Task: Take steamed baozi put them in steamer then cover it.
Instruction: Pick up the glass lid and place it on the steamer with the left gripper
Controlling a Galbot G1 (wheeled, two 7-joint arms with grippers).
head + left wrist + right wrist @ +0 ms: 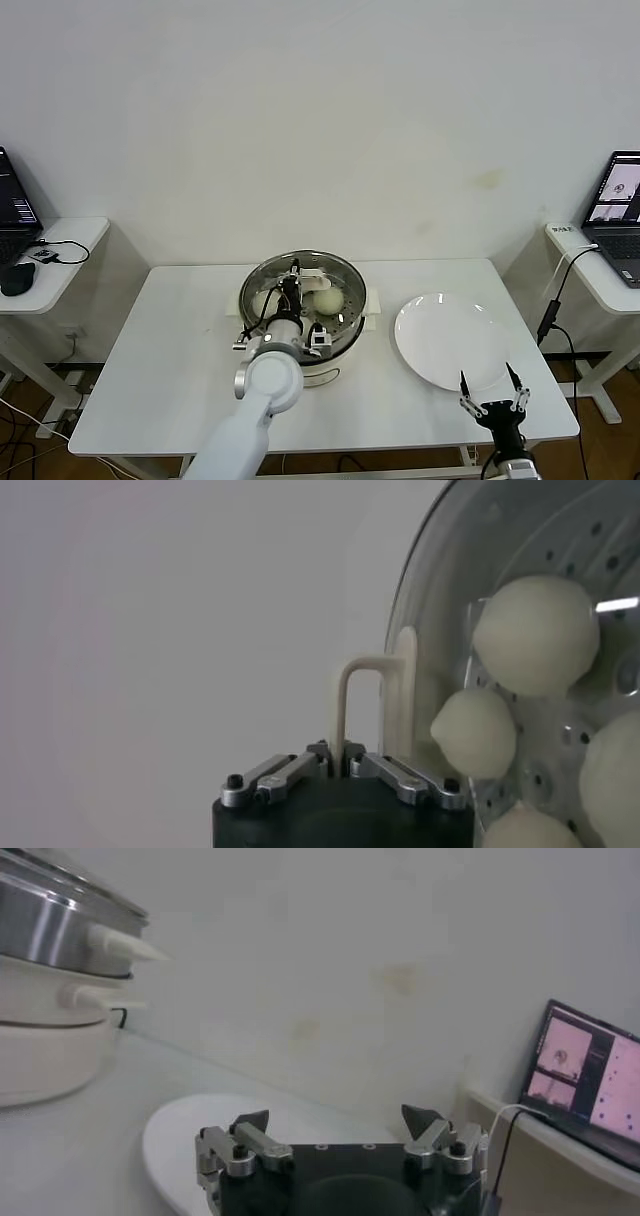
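The left gripper pinches the lid handle over the steamer (buns inside). The right gripper, fingers spread, hangs beside the plate.

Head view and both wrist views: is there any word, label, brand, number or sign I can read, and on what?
None is legible.
Right laptop screen: windows and marks, too small to read.
Small tag on the right side table: marks too small to read.
Left laptop screen: lines too blurred to read.
Steamer, plate, left claw and right claw: no print visible.
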